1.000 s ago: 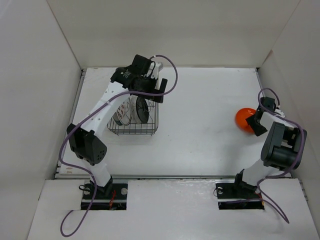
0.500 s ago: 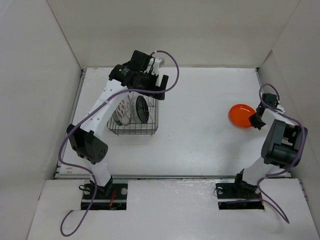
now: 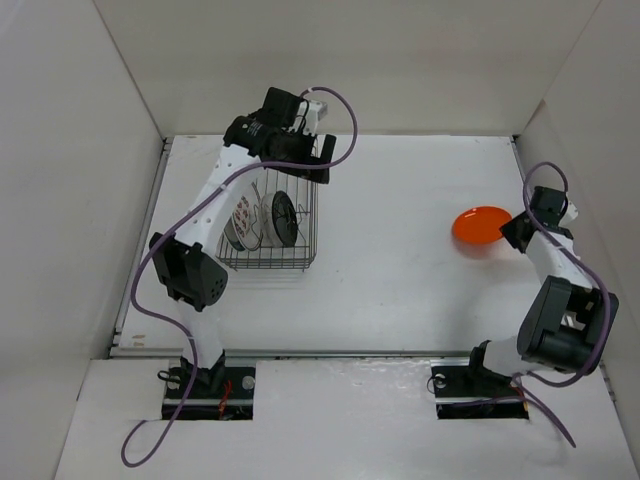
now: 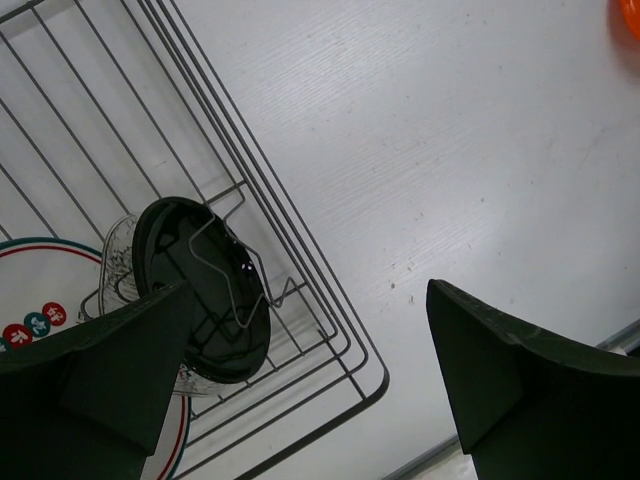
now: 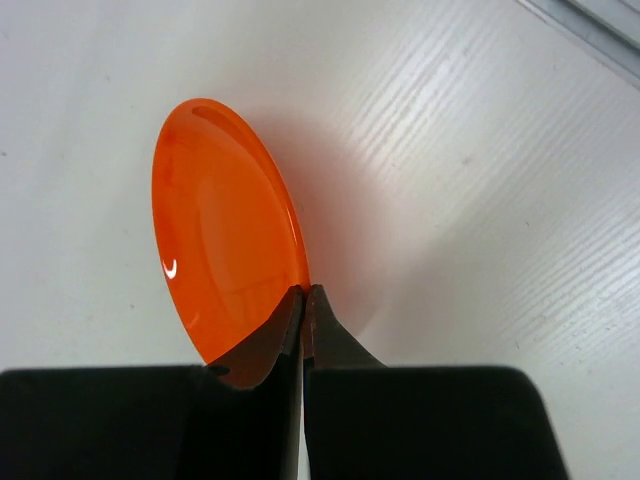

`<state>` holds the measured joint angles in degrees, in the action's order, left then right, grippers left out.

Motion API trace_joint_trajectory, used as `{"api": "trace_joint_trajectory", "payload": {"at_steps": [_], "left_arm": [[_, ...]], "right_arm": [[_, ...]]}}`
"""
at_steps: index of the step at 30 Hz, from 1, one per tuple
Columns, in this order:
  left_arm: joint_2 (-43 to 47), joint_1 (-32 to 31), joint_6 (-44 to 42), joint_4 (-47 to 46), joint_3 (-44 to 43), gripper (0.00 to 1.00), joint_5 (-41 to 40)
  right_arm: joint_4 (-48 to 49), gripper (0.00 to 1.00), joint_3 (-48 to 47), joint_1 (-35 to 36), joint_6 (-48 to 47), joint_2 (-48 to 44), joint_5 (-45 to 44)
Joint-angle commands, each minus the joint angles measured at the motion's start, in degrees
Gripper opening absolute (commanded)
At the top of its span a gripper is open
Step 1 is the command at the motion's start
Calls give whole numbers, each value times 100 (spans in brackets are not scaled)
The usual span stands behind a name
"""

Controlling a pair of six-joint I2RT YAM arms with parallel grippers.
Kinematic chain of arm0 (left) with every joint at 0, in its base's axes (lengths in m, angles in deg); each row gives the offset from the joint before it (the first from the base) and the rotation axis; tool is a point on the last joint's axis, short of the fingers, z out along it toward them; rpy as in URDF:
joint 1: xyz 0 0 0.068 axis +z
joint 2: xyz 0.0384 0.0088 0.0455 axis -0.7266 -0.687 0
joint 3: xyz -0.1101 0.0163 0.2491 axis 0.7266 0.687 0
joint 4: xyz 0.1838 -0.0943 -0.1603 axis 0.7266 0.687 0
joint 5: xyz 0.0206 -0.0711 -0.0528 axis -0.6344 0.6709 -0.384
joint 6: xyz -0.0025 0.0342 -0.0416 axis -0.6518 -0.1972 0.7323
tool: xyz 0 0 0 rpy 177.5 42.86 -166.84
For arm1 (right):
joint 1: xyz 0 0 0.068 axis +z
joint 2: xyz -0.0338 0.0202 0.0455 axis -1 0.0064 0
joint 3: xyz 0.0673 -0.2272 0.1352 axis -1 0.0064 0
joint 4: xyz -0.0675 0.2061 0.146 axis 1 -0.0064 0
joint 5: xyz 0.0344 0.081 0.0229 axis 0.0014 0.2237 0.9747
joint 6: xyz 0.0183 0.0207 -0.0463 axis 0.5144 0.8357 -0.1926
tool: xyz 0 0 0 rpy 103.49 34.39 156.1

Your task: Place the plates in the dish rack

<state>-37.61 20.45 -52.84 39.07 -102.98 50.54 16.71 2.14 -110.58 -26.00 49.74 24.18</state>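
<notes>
An orange plate [image 3: 480, 228] [image 5: 220, 240] is at the right side of the table, tilted, with a shadow under it. My right gripper [image 3: 513, 232] [image 5: 305, 292] is shut on its near rim. The dish rack [image 3: 268, 264] [image 4: 335, 300] stands at the left. In it, on edge, are a glossy black plate [image 4: 200, 310] [image 3: 285, 218], a clear plate [image 4: 115, 262] and a white plate with red marks [image 4: 30, 315] [image 3: 240, 220]. My left gripper [image 3: 312, 160] [image 4: 308, 300] hangs open above the rack's far right corner, holding nothing.
White walls enclose the table on the left, back and right. The right wall is close behind the right gripper. A metal strip [image 3: 300, 352] runs along the table's near edge, in front of both arm bases.
The right gripper has shut on the orange plate's rim and lifted it off the table, shifting it slightly left and back. The left arm has drawn back a little over the rack's far end.
</notes>
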Motion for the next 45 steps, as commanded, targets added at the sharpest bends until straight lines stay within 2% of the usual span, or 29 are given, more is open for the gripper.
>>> {"api": "trace_joint_trajectory", "payload": {"at_steps": [1,7,12,16,24,27,33,38,45], "left_arm": [[16,-13,-24,-54,-289,100,-1],[-36,-13,-23,-168,-227,100,210],[-98,-13,-304,-221,-288,100,578],[-151,-13,-497,-327,-342,100,1175],[-281,-13,-551,-1344,-394,100,2099],[-562,-13,-550,-1565,-473,100,2598],[-976,-13,-665,-1767,-641,100,3663],[-977,-13,-577,-2276,-368,100,3945],[-1082,-13,-331,-2480,-315,100,4718]], "right_arm": [[323,0,-228,-6,-142,4,114],[675,0,-96,134,-204,13,816],[780,0,-245,424,-275,-320,1011],[842,0,-412,627,-388,-470,1212],[842,0,-526,1285,-389,-1164,1494],[1131,0,-369,1462,-494,-1568,1590],[1886,0,-88,1769,-774,-2104,2433],[2160,0,-34,2130,-899,-2272,2663],[2388,0,-87,2674,-846,-2219,2610]]}}
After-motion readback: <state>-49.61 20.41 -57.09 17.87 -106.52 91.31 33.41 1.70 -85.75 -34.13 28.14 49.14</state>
